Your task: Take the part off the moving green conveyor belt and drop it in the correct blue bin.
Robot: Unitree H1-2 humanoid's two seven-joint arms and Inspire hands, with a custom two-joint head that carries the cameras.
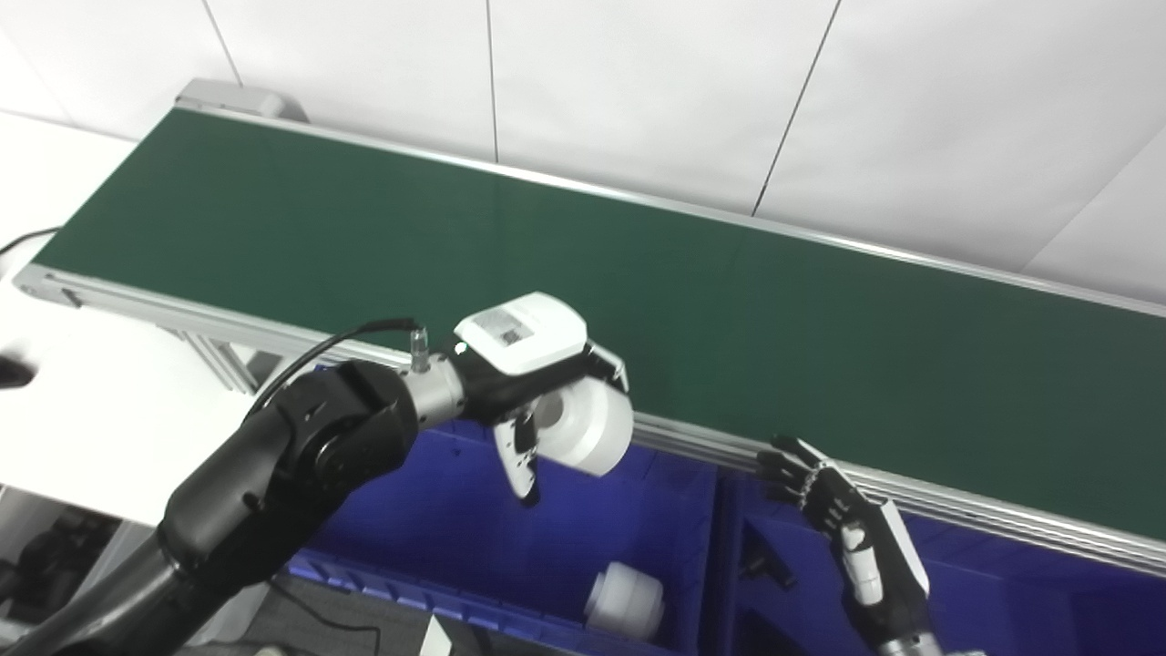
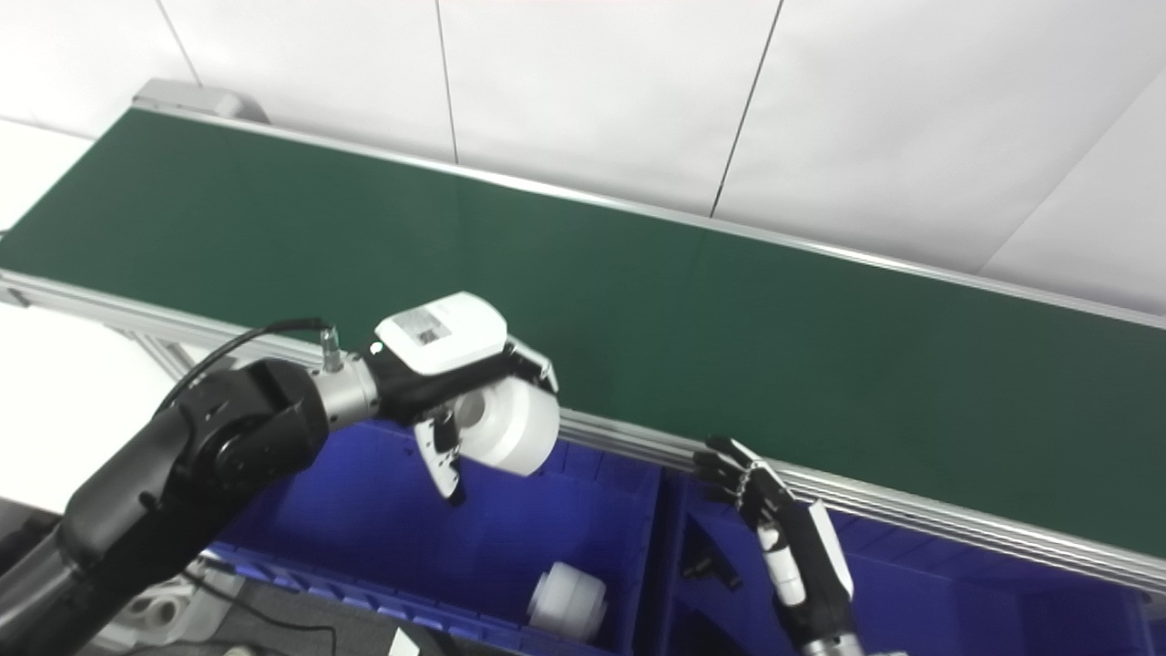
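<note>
You are looking down at the green conveyor belt [image 1: 638, 264], which runs from upper left to lower right with nothing lying on it. Below its near rail sit two blue bins. The left blue bin [image 1: 437, 510] lies under your left arm, and the right blue bin [image 1: 1002, 592] sits just beside it across a shared wall.

Your left hand [image 1: 537, 383] hangs above the left bin, just in front of the belt's rail, with its fingers and thumb wrapped around the white cylindrical part [image 1: 588, 426]. The part is off the belt and in the air over that bin.

Your right hand [image 1: 843, 519] points up from the right bin toward the rail, fingers straight and a little apart, holding nothing.

A second white cylinder [image 1: 626, 599] already lies on the floor of the left bin near its right wall. A small dark object [image 2: 706, 560] sits in the right bin beside the dividing wall; you cannot tell what it is.

The left eye view alone shows the near corner of the belt's left end and most of a black cable [image 1: 23, 239] beyond it; the right eye view cuts these off.
</note>
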